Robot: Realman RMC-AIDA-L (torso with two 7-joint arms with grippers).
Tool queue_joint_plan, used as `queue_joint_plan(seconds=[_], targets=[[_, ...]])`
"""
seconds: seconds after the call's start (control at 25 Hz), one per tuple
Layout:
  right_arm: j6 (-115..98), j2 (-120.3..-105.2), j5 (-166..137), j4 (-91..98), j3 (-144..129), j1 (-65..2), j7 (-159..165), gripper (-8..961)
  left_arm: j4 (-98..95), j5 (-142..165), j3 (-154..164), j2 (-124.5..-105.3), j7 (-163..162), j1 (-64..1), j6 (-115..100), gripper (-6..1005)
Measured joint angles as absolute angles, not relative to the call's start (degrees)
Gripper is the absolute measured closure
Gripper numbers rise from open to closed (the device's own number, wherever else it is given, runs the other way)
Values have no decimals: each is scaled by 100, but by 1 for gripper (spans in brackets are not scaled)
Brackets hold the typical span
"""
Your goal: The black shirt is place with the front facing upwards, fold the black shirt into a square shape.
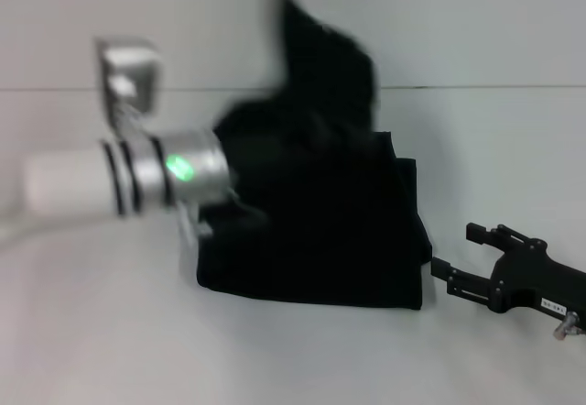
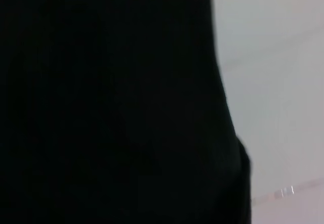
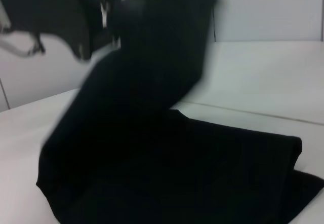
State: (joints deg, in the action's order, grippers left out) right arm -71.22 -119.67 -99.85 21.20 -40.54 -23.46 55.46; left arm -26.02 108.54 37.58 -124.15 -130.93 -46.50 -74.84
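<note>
1. Black shirt (image 1: 320, 231) lies mid-bench (image 1: 92, 332), already partly folded; one flap is lifted above it, prob. to carry across for the next fold.
2. Left claw (image 1: 240, 162) is at the flap's lifted edge, gripping it.
3. Right claw (image 1: 450, 275) rests on bench beside shirt's right edge, fingers spread, holding nothing.

Left arm (image 1: 137, 180) — a white cylindrical link is seen, followed by black rings and a silver metal cuff carrying a lit green indicator; a silver-grey boxy part is mounted above it. Right tool (image 1: 449, 258) — black throughout, built of angular bracket-like plates with blocky finger ends; a small white label and a silver screw are noted near its wrist.
</note>
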Motion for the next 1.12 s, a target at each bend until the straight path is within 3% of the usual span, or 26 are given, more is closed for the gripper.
queue_joint_plan(seconds=[0.28,0.48,1.12], targets=[[-7144,-11972,-10014,2098,-4062,-2289,5563,75,-857,10463,4136,-12450,-11814,-4526,-6799,947],[-7135,-11970,-10005,2100,-4061,-2280,5563,75,-783,10458,4118,-12458,-11683,-4257,-6823,919],[-7147,-11974,-9984,2129,-3112,-2100,5572,76,-649,10471,4174,-12466,-11086,-4403,-7958,828]])
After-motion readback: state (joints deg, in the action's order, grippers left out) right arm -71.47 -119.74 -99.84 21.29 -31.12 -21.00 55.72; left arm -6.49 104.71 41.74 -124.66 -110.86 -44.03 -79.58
